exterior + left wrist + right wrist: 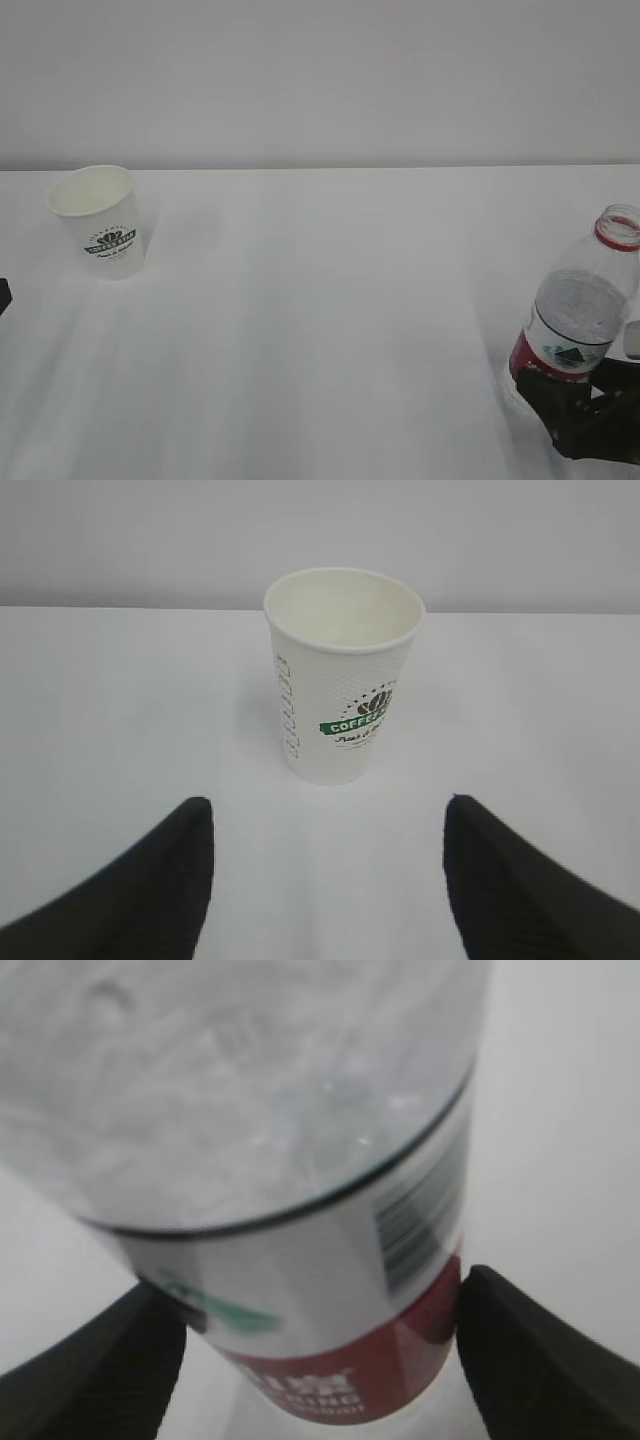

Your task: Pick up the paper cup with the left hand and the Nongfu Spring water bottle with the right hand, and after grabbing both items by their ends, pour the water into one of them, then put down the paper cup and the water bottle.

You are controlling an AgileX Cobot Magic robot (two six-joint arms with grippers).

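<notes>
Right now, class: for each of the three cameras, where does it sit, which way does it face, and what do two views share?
Exterior: raised in front, slanting down across the table toward the wall; right gripper at the bottle.
Left wrist: low, behind the open left gripper, facing the cup, untouched.
Right wrist: close behind its fingers, filled by the bottle.
Shared: the cup in exterior and left wrist; the bottle in exterior and right wrist.

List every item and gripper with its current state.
Cup: upright on table, empty, ungrasped.
Bottle: uncapped, upright, between the right gripper's fingers.
Left gripper: open, short of the cup.
Right gripper: fingers against the bottle's label on both sides.
</notes>
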